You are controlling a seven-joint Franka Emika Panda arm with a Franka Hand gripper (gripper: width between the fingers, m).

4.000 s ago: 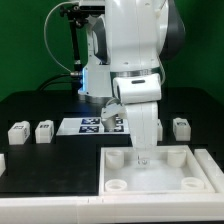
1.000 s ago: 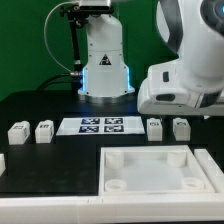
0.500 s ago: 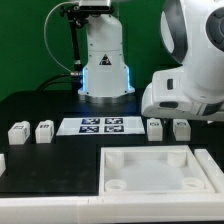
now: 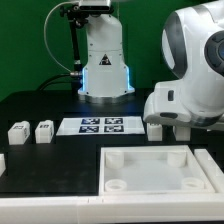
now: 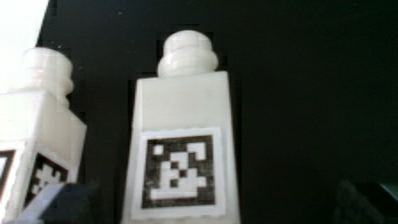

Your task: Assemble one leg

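Observation:
In the wrist view a white leg (image 5: 183,140) with a rounded peg end and a square black-and-white tag lies between my gripper (image 5: 210,206) fingers. The dark fingertips (image 5: 50,204) stand apart on either side of it, so the gripper is open and touches nothing. A second leg (image 5: 36,110) lies beside it. In the exterior view the arm's hand (image 4: 183,104) hangs low over the right pair of legs. One of them (image 4: 155,129) shows and the other is partly hidden behind the hand. Two more legs (image 4: 18,131) (image 4: 44,131) stand on the exterior view's left.
The large white square tray-like piece (image 4: 155,151) with round corner sockets lies at the front. The marker board (image 4: 103,125) lies in the middle, in front of the arm's base (image 4: 104,70). A white edge (image 4: 2,162) shows at the far left.
The arm has moved toward the exterior view's right over the right pair of legs. It now partly hides the rightmost leg. Four seconds ago it stood over the tray-like piece.

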